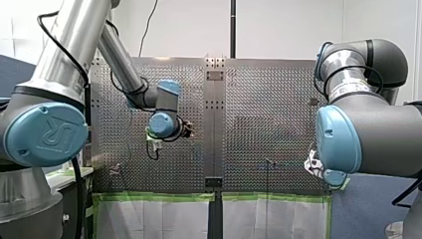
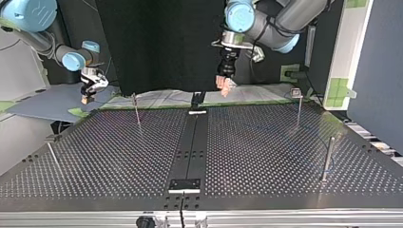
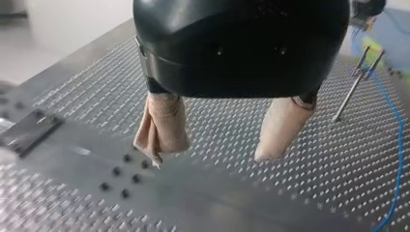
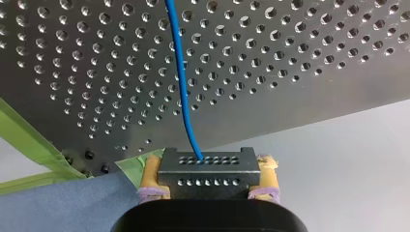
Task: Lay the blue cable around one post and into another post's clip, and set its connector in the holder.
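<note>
My right gripper (image 4: 209, 166) is shut on a black connector (image 4: 208, 181) with rows of small holes, its yellow pads pressing both sides. The blue cable (image 4: 181, 82) runs out of the connector and away over the perforated table (image 4: 300, 58). In the top view this gripper (image 2: 87, 99) hangs off the table's far corner at the view's left. My left gripper (image 3: 209, 155) is open, with nothing between its beige-padded fingers (image 3: 162, 128). It hovers over the table's middle strip near the far edge (image 2: 225, 88). More blue cable (image 3: 399, 140) lies beside it, near two thin posts (image 3: 355, 82).
Thin metal posts stand on the table: one far left (image 2: 137, 109), one far right (image 2: 298, 107), one at the right (image 2: 328, 159), and a leaning one at the left (image 2: 53, 154). A dark plate (image 2: 185, 184) sits on the middle strip near the front edge.
</note>
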{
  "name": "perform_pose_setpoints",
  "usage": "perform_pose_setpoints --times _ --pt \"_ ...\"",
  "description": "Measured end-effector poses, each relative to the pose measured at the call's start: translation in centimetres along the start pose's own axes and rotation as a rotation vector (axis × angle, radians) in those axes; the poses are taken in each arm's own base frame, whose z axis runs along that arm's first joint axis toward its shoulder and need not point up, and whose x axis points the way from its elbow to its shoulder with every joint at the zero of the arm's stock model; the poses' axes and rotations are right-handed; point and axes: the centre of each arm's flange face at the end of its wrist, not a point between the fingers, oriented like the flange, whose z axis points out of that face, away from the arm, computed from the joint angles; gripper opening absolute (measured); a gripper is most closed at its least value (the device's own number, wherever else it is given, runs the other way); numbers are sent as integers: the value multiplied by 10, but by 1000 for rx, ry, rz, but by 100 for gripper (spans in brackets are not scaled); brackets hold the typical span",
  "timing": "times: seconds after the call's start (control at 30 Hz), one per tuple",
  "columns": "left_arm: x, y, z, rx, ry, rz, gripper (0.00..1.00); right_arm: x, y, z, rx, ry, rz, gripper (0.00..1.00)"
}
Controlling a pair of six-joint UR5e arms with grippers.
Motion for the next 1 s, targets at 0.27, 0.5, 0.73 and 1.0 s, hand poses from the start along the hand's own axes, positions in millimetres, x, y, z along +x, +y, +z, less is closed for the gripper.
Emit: perform_pose_setpoints --times 0.27,0.5,0.73,1.0 --pt "-21 33 -12 -60 -55 -89 100 0 0 0 2 3 7 7" --pt "-50 58 -17 -90 -171 -189 100 1 0 1 3 6 12 7" --pt "-93 73 -9 -89 -316 -281 100 0 -2 1 7 6 14 7" --pt "-140 91 -7 -104 -441 -367 100 -1 -3 0 8 3 14 7"
